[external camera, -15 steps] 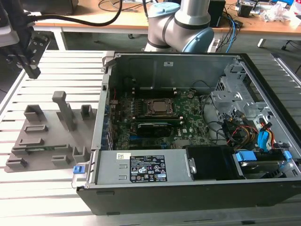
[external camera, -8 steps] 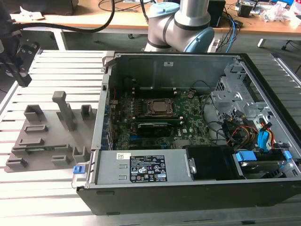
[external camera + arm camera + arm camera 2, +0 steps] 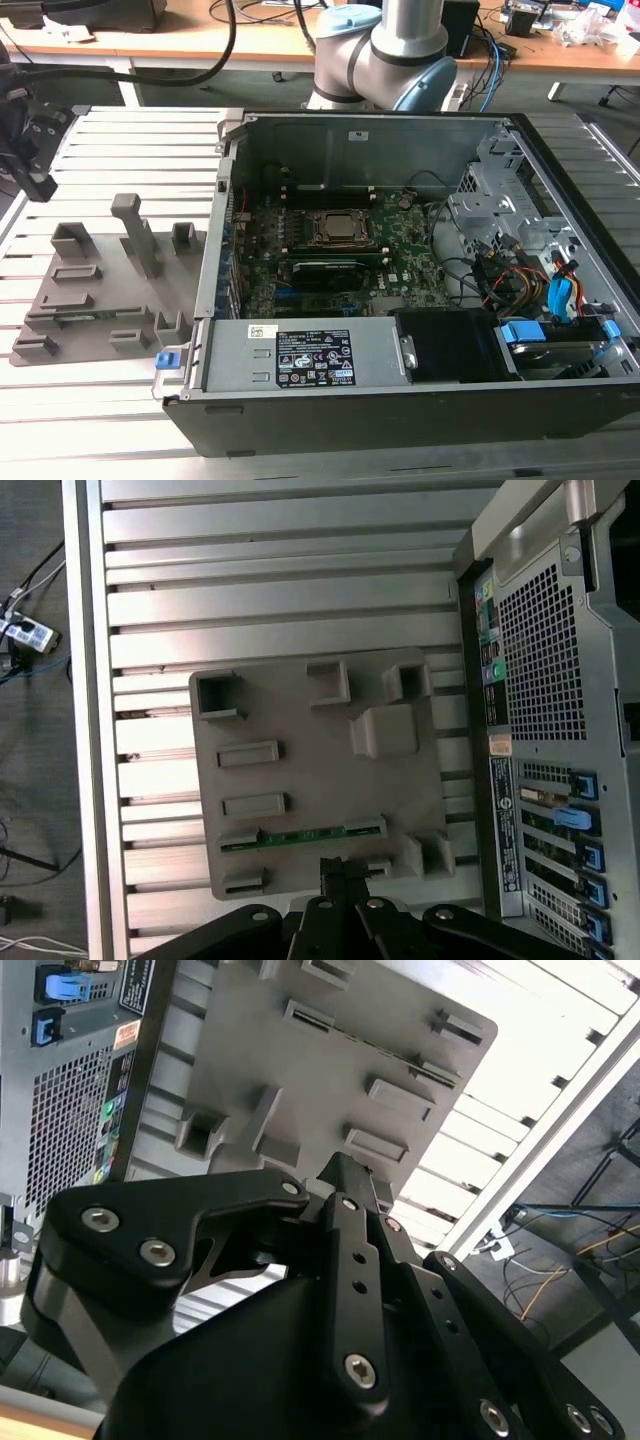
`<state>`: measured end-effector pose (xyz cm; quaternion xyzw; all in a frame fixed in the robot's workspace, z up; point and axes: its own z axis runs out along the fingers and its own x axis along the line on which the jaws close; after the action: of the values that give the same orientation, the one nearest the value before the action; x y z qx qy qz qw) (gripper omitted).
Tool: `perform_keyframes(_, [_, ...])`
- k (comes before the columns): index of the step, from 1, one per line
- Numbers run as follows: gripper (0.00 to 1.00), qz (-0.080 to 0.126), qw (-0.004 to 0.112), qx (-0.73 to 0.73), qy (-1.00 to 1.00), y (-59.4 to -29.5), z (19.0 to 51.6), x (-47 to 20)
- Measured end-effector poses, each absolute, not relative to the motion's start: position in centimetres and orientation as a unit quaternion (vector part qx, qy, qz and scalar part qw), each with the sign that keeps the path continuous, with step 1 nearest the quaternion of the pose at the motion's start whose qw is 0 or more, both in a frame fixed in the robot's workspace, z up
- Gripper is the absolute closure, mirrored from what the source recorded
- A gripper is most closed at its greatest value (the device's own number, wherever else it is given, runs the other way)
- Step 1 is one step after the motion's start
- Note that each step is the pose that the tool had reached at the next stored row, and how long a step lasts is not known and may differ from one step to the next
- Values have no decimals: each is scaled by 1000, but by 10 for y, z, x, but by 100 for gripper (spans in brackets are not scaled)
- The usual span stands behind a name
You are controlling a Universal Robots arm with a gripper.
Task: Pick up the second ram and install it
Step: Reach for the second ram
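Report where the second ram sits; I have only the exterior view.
Observer: In the first wrist view the second ram sits in a long slot of the grey fixture plate, between two grey end holders.
Operator: Place the tool against it.
Observer: The tool hangs above the plate with its tip well clear of the ram. The ram is in its slot, not held.
Operator: Describe the case side facing the plate.
Observer: It is the rear panel, which has a perforated grille and a row of blue-tabbed slot covers.
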<state>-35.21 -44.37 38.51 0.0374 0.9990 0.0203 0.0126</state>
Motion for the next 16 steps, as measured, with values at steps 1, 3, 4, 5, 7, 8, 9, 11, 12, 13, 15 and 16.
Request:
perform_keyframes(1, [89,20,13,37,999,-444,385,-352])
perform_keyframes(3, [89,20,13,37,999,-450,384,-353])
perform_keyframes(4, [89,20,13,37,999,-451,384,-353])
perform_keyframes(5, [89,20,13,37,999,-453,383,-353])
perform_keyframes(7, [89,20,13,37,999,-454,382,-353])
perform_keyframes(8, [89,20,13,37,999,-455,382,-353])
perform_keyframes(9, [89,20,13,37,999,-455,382,-353])
perform_keyframes(11, [89,20,13,37,999,-455,382,-353])
perform_keyframes(12, [89,20,13,37,999,-455,382,-353])
perform_keyframes(13, [89,20,13,37,999,-455,382,-353])
perform_keyframes(15, [89,20,13,37,999,-455,382,-353])
perform_keyframes(16, [89,20,13,37,999,-455,382,-353])
